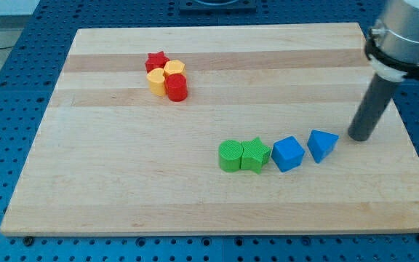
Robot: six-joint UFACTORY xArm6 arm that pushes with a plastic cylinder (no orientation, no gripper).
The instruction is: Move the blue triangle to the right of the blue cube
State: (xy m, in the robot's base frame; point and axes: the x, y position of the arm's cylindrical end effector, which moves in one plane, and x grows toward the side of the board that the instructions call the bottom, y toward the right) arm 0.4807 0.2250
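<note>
The blue triangle lies on the wooden board, just to the right of the blue cube, with a small gap between them. My tip rests on the board a short way to the right of the blue triangle, not touching it. The dark rod rises from the tip toward the view's top right.
A green cylinder and a green star sit touching, left of the blue cube. Near the view's top left, a red star, a yellow block, a yellow hexagon and a red cylinder cluster together. The board's right edge is near my tip.
</note>
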